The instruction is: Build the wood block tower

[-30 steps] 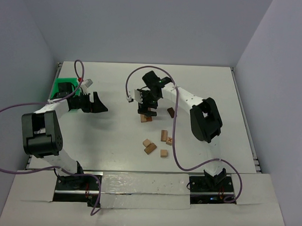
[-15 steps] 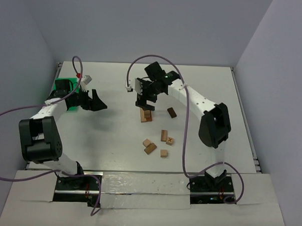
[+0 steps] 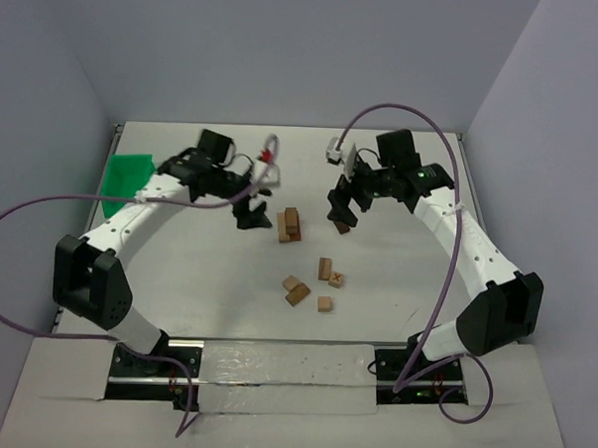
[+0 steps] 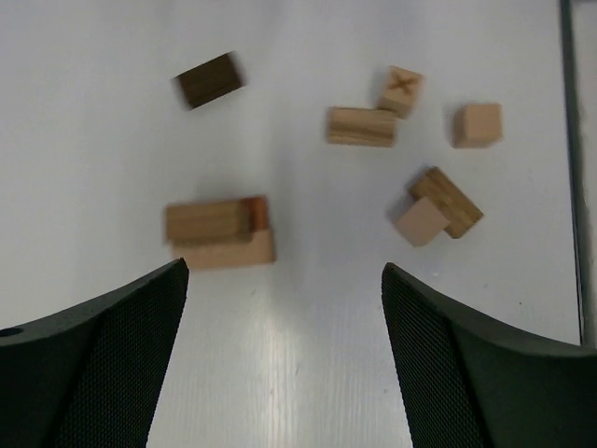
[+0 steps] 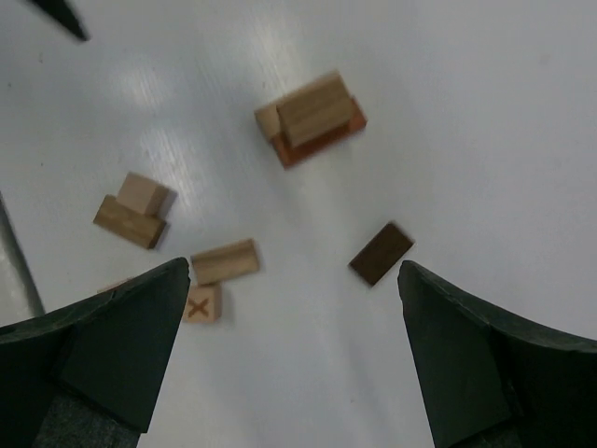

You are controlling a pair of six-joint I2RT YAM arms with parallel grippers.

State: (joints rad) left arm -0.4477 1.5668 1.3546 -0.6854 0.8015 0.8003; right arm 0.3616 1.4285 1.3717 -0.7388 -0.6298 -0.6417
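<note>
Plainly, left gripper [image 3: 250,219] and right gripper [image 3: 340,212] hang spread, empty; the tower [image 3: 291,225] is stacked grained rectangular bars.

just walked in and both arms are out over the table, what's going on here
A two-armed robot is building a wood block tower. So far it is only a low stack of a few blocks in the middle. The left pincer and right pincer hover on either side of it, both open and empty. The right one is over the dark brown block. The X-marked cube and other loose blocks lie nearby.
</note>
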